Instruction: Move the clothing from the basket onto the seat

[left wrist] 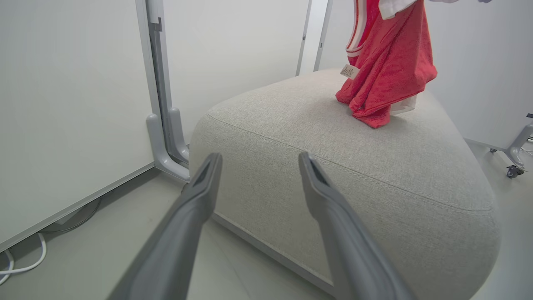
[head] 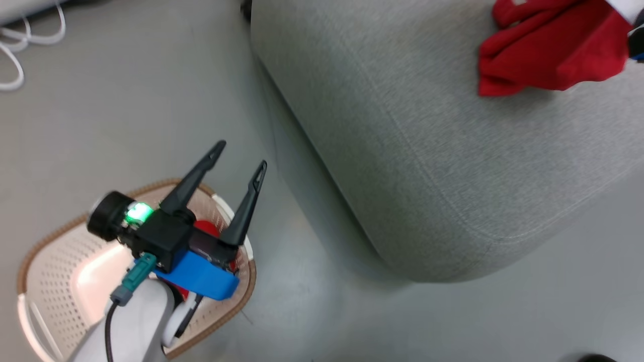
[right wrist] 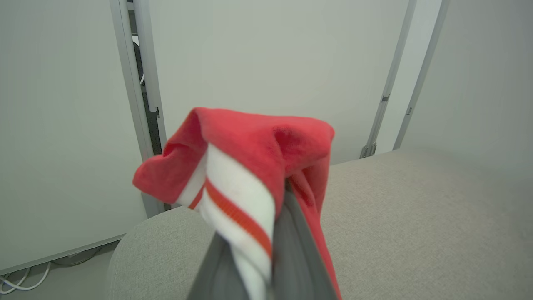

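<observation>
Right claw, clamped on a garment whose hem rests on the seat, should let go next, while left claw, spread, hovers over the basket, where more red cloth lies.

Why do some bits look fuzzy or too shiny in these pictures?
Head view: light glares pale off the basket bottom, and the seat shades the floor beside it. Left wrist view: the left claw fingers are so near that they look huge and fuzzy. Right wrist view: the red clothing up close is soft too.
</observation>
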Motion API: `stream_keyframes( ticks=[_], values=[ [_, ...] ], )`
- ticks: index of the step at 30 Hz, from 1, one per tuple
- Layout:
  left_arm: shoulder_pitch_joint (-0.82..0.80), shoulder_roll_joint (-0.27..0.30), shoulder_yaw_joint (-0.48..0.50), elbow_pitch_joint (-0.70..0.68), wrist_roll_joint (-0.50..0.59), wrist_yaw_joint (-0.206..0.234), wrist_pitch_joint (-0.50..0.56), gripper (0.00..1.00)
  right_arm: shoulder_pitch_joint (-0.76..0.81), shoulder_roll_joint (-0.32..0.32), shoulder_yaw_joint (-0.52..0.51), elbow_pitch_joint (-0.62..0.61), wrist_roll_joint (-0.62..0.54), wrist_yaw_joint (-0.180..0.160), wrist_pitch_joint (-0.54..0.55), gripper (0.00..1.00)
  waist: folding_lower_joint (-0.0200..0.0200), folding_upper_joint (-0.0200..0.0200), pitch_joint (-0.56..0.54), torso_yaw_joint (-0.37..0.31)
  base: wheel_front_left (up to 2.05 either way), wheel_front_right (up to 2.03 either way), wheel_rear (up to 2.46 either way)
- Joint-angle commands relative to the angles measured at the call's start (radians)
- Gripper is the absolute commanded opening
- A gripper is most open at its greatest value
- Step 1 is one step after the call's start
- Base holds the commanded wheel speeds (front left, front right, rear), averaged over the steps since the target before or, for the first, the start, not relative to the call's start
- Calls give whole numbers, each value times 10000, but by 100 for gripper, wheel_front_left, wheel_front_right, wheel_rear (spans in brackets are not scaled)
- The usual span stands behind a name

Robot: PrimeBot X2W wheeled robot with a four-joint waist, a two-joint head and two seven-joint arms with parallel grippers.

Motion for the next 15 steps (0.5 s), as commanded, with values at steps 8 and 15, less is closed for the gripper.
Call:
stream_keyframes(
  ticks=[8, 15],
  values=[
    [-381, 646, 287, -1214, 257, 214, 389, 100, -438, 460, -876, 965, -484, 3, -498, 0, -2, 0, 2312, 338, 0, 0, 0],
    [-403, 873, 361, -1645, 277, 308, 525, 100, -619, 965, -1163, 2174, -788, 3, -772, 0, -2, 0, 2845, 442, 0, 0, 0]
  ],
)
